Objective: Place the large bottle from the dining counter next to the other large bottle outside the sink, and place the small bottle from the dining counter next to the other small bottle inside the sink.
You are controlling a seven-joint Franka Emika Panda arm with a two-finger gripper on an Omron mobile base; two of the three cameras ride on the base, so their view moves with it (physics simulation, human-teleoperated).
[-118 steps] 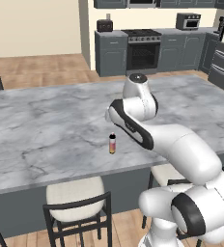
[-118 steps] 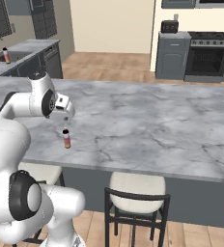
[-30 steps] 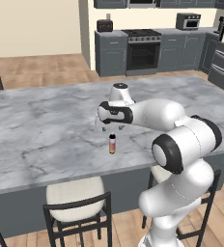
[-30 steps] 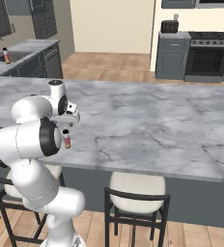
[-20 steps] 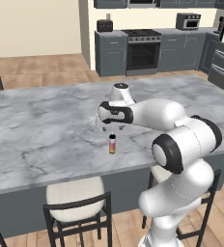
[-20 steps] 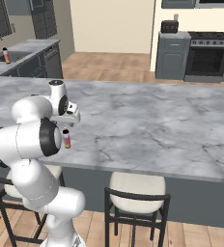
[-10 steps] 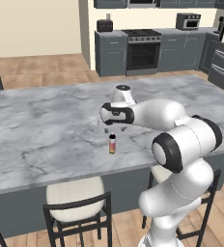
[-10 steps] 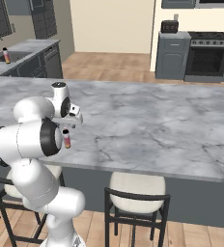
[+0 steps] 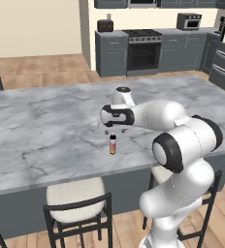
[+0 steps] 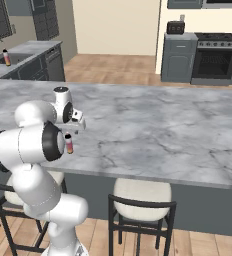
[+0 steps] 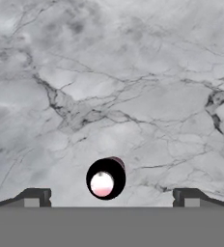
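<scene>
A: Since a few seconds back the arm has swung forward and down from its raised pose, and the hand [image 9: 114, 129] now hangs just above the small bottle with the dark cap and reddish-orange body [image 9: 113, 144].

B: Where does that bottle stand?

A: Upright on the grey marble dining surface [image 9: 46, 131], near its front edge. The hand is released, its tips spread wide with nothing between them.

B: How should the grab go?

A: In the hand view the cap [image 11: 105, 179] lies between the two tips, slightly left of centre. I'd nudge across to centre it, descend straight, then close on the body below the cap so it doesn't tip.

B: Anything in the way?

A: No; two cushioned stools [image 9: 76, 194] sit below the edge. Two distant bottles [image 10: 0, 57] stand on the far counter, probably by the sink.
</scene>
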